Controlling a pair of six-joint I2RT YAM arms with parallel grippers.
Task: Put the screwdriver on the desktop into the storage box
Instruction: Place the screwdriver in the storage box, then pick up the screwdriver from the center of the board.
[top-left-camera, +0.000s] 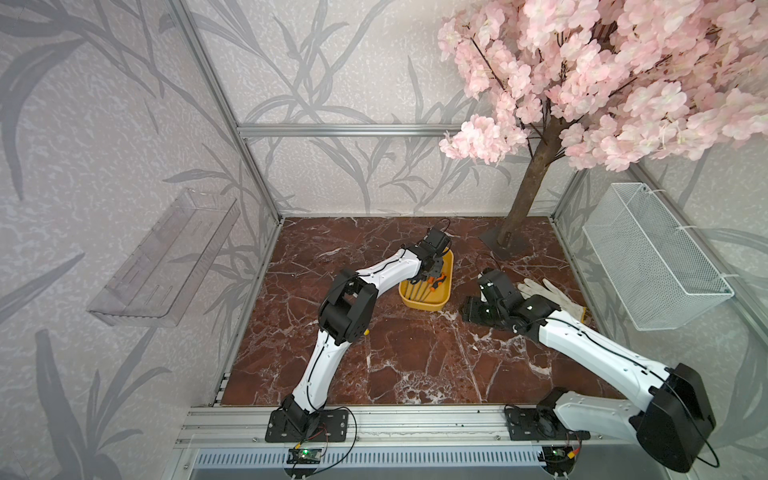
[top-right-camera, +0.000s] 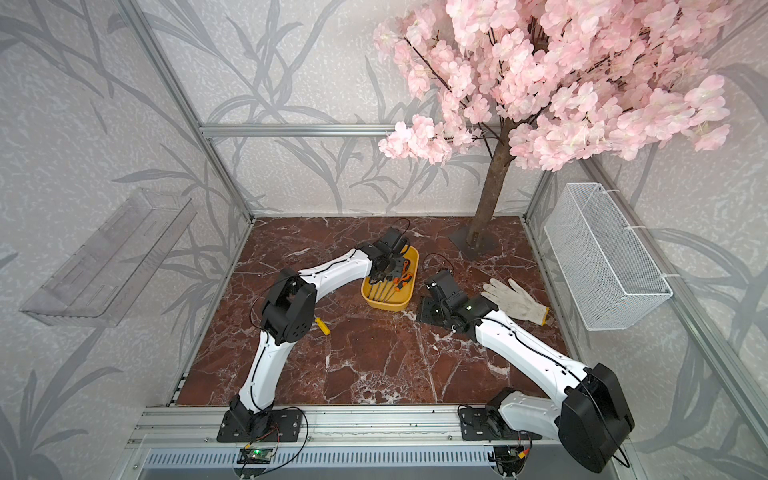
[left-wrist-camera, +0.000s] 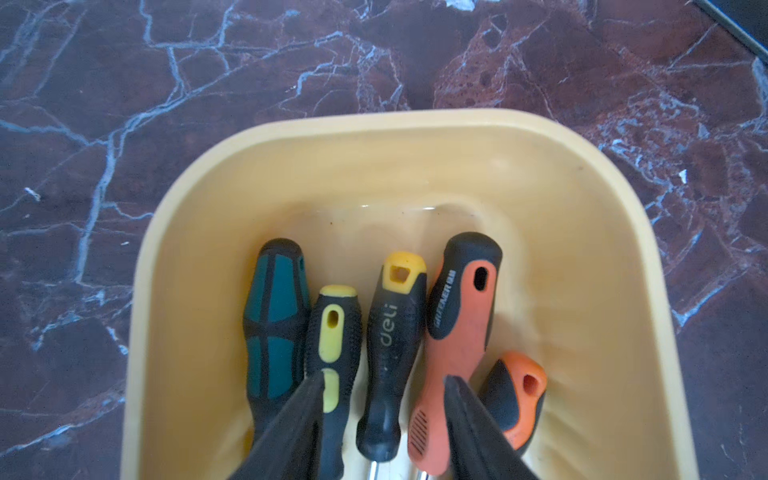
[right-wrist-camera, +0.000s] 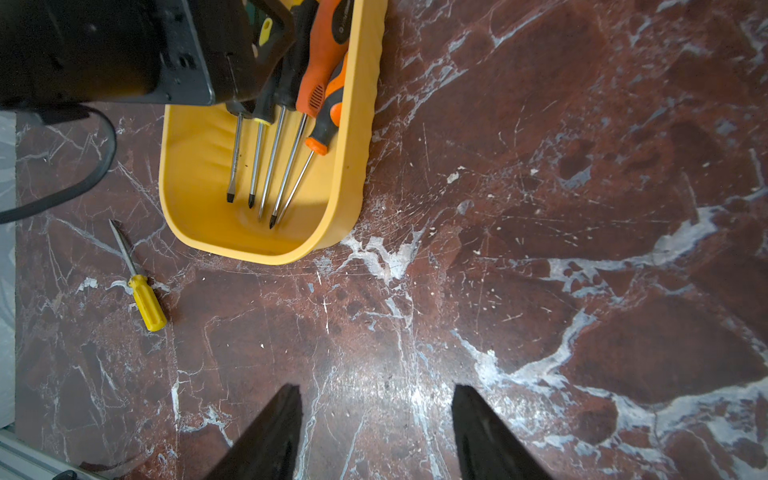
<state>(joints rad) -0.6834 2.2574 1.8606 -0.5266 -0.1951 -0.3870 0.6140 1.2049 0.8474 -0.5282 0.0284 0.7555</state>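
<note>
In a top view the right arm's black elbow housing (top-left-camera: 673, 419) is nearest. Beyond it the shallow yellow plastic storage box (top-left-camera: 428, 306) sits on the marble tabletop (top-left-camera: 415, 365), with the left hand (top-left-camera: 431, 275) over it.

Left wrist view: its jaws stand apart, loosely straddling a black-and-yellow screwdriver (left-wrist-camera: 395, 332) that lies in the box among four others. It should rise straight up to avoid snagging the handles.

Right wrist view: the right hand (right-wrist-camera: 376, 388) is wide and empty. A small yellow-handled screwdriver (right-wrist-camera: 147, 299) lies on the tabletop near the box, probably the next pick.

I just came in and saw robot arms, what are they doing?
The robot is tidying tools into the yellow box. Its left gripper hangs open over the box, where five screwdrivers lie. The right gripper is open and empty above the desktop. One small yellow screwdriver lies outside on the desktop.
</note>
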